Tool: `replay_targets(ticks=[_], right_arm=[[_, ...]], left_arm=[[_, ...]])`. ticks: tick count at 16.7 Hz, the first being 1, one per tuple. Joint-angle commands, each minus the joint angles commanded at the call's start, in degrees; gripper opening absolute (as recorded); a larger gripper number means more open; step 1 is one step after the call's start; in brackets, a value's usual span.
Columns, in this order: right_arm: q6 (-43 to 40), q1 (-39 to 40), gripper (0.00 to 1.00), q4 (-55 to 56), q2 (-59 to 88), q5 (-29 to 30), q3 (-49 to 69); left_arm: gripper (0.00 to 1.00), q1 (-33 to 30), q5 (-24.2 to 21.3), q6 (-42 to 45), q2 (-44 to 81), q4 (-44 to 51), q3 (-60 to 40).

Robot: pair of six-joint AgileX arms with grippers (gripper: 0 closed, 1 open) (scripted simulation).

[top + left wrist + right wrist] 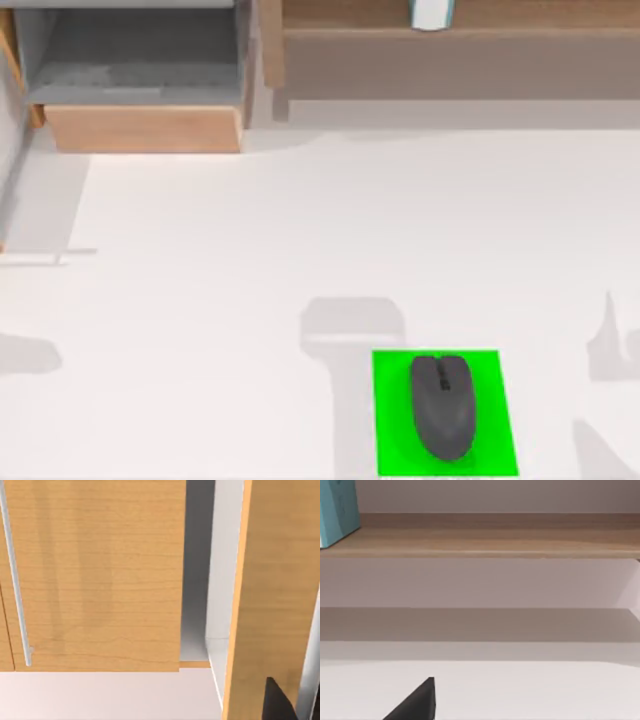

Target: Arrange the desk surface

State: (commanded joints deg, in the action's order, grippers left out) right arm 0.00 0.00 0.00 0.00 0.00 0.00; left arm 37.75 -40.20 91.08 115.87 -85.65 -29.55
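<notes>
1. Far left: open wooden drawer [145,128] pulled out toward the near side, grey inside, nothing visible in it. Sat at the far left corner of the desk surface [250,260].
2. Same drawer unit seen close up from the left wrist view: light wood front panel [95,575] with a thin silver handle [15,580] running along it, plus a second wooden panel [270,590] beside a grey gap.
3. Left gripper: just a dark tip of one finger [277,702] poking into the left wrist view, close against that wooden panel. Couldn't tell how far apart the jaws were, or whether anything was held.
4. Middle: wide plain white desk surface, stretching across the whole top view, mostly just soft grey shadows on it.
5. Far right of centre: wooden shelf [460,40] along the far edge, with a teal box [432,14] standing on it. Same teal box [337,510] on the shelf board [485,542] in the right wrist view.
6. Near right: bright green mat [500,420] lying flat on the desk, dark grey mouse [444,405] resting on it, roughly centred.
7. Right gripper: only a dark finger [417,702] wedge in the right wrist view, above the white desk and facing the shelf. Couldn't tell the jaw opening here either.
</notes>
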Motion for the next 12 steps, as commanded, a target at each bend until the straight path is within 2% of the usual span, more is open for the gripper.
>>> replay_targets(ticks=[8,12], right_arm=[[0.0,0.0,1.0,0.0,0.0,0.0,0.0],[0.0,0.0,1.0,0.0,0.0,0.0,0.0]], left_arm=[[0.0,0.0,0.2,-0.2,0.7,0.7,-0.1],[0.0,-2.5,2.6,-0.3,2.6,3.2,-4.8]])
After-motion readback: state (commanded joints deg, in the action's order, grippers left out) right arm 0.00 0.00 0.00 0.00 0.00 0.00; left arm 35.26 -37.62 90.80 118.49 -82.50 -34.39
